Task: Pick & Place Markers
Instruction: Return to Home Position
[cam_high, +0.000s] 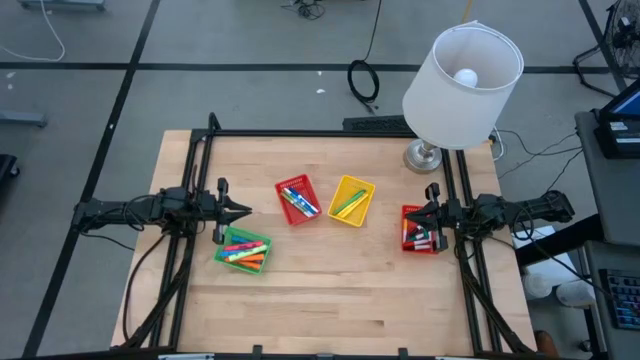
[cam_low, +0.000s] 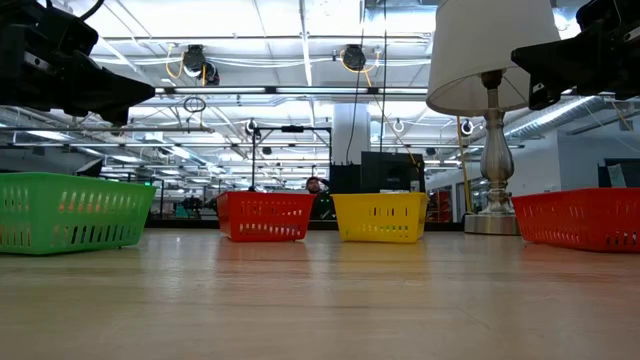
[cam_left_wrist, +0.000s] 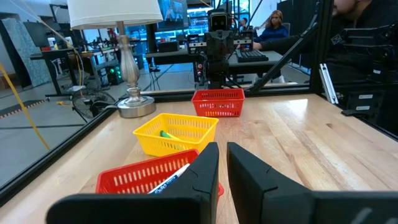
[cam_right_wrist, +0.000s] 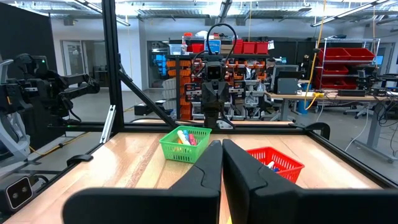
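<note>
Thin, short markers (cam_high: 245, 252) in orange, pink, green and yellow lay heaped in the green basket (cam_high: 222, 256). Blue and white ones lay in the left red basket (cam_high: 281, 190), green and yellow ones in the yellow basket (cam_high: 362, 190), and several more in the right red basket (cam_high: 405, 240). The left tool (cam_high: 244, 210) hung just beside the green basket and the right tool (cam_high: 408, 213) over the right red basket. Both had their fingers together and empty above the tabletop (cam_high: 330, 290).

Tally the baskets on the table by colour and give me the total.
Green: 1, the green basket
Yellow: 1, the yellow basket
Red: 2, the middle red basket and the right red basket
Total: 4
</note>
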